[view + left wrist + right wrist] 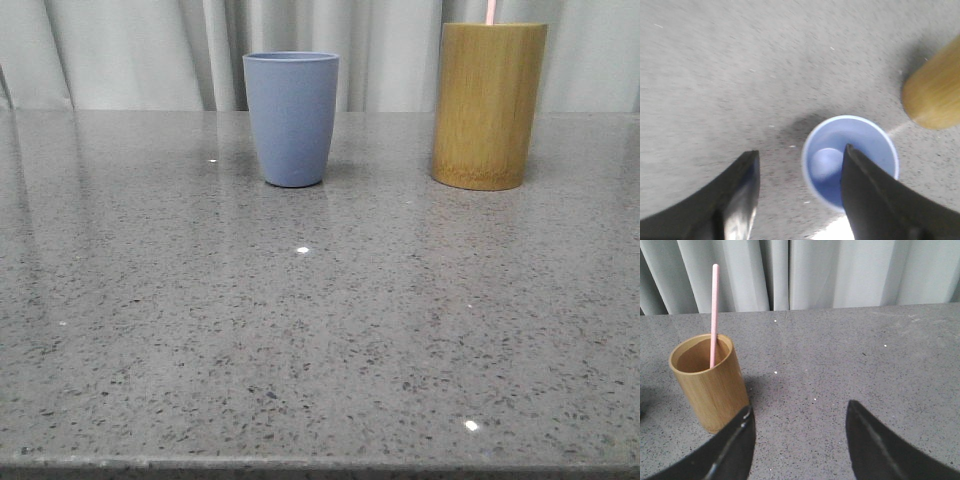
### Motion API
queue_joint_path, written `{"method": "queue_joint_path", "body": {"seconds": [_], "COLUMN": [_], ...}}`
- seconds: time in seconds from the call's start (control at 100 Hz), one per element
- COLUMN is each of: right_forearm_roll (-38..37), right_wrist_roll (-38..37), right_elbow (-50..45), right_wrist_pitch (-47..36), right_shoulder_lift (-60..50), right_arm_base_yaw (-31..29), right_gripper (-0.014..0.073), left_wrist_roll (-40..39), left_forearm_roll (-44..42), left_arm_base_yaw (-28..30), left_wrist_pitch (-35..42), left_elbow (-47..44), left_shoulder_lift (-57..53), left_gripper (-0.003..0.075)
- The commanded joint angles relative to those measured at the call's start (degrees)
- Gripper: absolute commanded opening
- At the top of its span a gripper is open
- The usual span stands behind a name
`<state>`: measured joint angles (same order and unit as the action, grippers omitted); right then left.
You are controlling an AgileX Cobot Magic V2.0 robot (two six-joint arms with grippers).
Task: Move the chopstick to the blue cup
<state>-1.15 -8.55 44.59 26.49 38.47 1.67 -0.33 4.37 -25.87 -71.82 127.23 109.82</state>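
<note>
The blue cup (291,118) stands upright on the grey table at the back, left of centre, and is empty inside in the left wrist view (850,160). A thin pale pink chopstick (714,315) stands in the tan bamboo cylinder (709,382); only its tip (491,11) shows in the front view above the cylinder (488,105). My left gripper (800,152) is open and empty, above the blue cup and the table beside it. My right gripper (799,410) is open and empty, over the table beside the cylinder. Neither gripper shows in the front view.
The speckled grey table (320,330) stretches from the cups to the front edge. Pale curtains (150,50) hang behind its far edge. The bamboo cylinder also shows at the edge of the left wrist view (935,90).
</note>
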Motion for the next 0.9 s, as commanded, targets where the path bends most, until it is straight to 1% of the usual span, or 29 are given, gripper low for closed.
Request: {"method": "queue_joint_path", "body": {"seconds": [0.0,0.15,0.29,0.39,0.46,0.54,0.67,0.78,0.89], "right_forearm_roll": [-0.17,-0.17,-0.17,-0.17,-0.17,-0.17,-0.04,1.15,1.15], "right_wrist_roll": [0.16,0.16,0.16,0.16,0.16,0.16,0.16,0.16,0.16], "right_elbow": [2.14,2.41,4.23,6.28,8.01,10.26,14.8,18.75,23.15], "right_wrist_pitch": [-5.03,-5.29,-5.41,-5.63,-5.86,-6.17,-6.06,-5.96,-5.63], "right_shoulder_lift": [0.27,0.8,3.5,6.26,8.65,11.85,17.02,21.38,25.84], "right_arm_base_yaw": [-0.23,0.43,1.97,3.55,4.56,5.6,7.04,7.63,7.65], "right_gripper": [0.0422,0.0422,0.0422,0.0422,0.0422,0.0423,0.0423,0.0423,0.0423], "left_wrist_roll": [-1.07,-2.59,-4.28,-6.86,-6.98,-7.33,-11.22,-11.63,-11.63], "left_forearm_roll": [-3.74,-9.02,-12.36,-15.55,-16.66,-17.43,-19.79,-20.38,-20.38], "left_arm_base_yaw": [-0.13,-0.13,-0.13,-0.13,-0.13,-0.13,-0.13,-0.13,-0.13], "left_wrist_pitch": [2.4,3.18,5.72,8.72,11.28,15.1,22.16,27.03,29.43], "left_elbow": [1.16,-3.12,-11.0,-19.01,-25.38,-32.83,-45.81,-53.37,-58.98], "left_shoulder_lift": [-6.58,-13.9,-21.66,-27.49,-31.9,-36.92,-45.89,-51.76,-56.71], "left_gripper": [0.0324,0.0303,0.0303,0.0303,0.0303,0.0303,0.0303,0.0303,0.0303]}}
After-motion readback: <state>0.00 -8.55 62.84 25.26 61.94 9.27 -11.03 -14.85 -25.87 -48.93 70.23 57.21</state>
